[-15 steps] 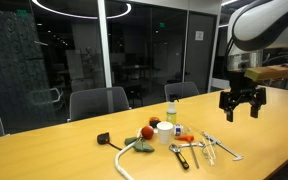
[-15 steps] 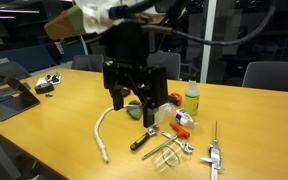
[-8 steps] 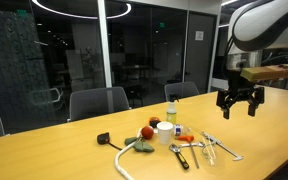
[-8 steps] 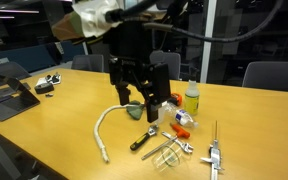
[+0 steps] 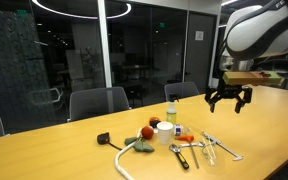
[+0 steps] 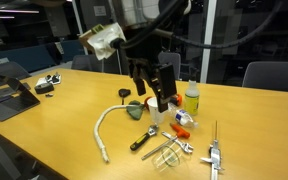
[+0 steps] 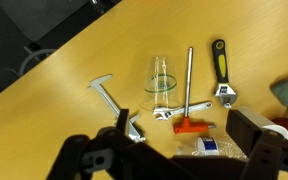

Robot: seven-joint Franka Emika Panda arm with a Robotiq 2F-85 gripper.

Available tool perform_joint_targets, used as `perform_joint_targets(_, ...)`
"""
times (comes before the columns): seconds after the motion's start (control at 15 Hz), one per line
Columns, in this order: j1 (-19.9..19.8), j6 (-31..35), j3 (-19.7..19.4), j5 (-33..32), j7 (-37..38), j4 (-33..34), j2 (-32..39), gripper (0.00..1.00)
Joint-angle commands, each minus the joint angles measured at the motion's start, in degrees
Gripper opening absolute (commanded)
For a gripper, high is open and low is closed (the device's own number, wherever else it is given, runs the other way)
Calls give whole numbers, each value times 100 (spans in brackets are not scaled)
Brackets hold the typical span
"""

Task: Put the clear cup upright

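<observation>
The clear cup (image 7: 160, 80) lies on its side on the yellow table (image 7: 104, 60), in the middle of the wrist view. The pincer (image 7: 169, 165) is at the bottom edge of that picture. Its two dark fingers (image 7: 84, 160) are far apart and hold nothing. The cup sits above the gap between them and touches neither one.

In an exterior view the pincer (image 6: 156, 98) hangs in the air near the top middle. The clear cup (image 6: 167, 152) lies low in that frame, below it and a little to the right, well apart from it. In an exterior view the pincer (image 5: 229, 98) is high at the right, far from the things on the table. The cup shows only faintly there.

Just beside the cup in the wrist view are a thin metal rod (image 7: 189, 75), a silver wrench (image 7: 189, 112) and a red tool (image 7: 191, 126). A yellow-handled tool (image 7: 219, 62) lies further right.

The cup is see-through, so only its rim and edges show. The white cup (image 7: 280, 130) is partly hidden by the right finger. The pincer's fingers are blurry and partly cut off by the bottom of the frame.
</observation>
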Motion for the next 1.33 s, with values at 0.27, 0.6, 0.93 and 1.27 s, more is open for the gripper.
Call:
perform_joint_targets(0.27,-36,1428,93,211,552,212,1588,100)
perform_joint_targets(0.6,-39,2096,-36,53,576,336,2412,100)
perform_joint_targets(0.93,16,2305,-171,-332,710,471,3085,100)
perform_joint_targets(1.27,133,2552,-456,-735,821,577,3634,100)
